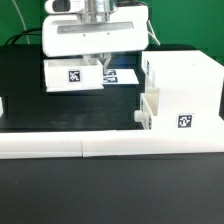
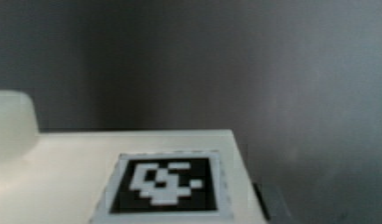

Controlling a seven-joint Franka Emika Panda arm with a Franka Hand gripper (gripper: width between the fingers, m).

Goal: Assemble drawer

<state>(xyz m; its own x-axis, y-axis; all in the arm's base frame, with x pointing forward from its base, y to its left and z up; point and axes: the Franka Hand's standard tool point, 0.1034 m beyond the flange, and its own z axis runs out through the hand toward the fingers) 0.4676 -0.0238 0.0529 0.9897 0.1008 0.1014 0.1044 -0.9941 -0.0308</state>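
The tall white drawer housing stands at the exterior view's right, with a square tag on its front. One small tray sits at the housing's open side. The second tray, white with a tag on it, is under my gripper. The fingers are drawn together on the tray's right edge. In the wrist view the tray's tagged white face fills the lower part, with a rounded white part beside it. My fingertips are hidden there.
The long low white L-shaped wall bar runs across the front of the black table. The marker board lies flat behind the held tray. The white arm body hangs above the tray.
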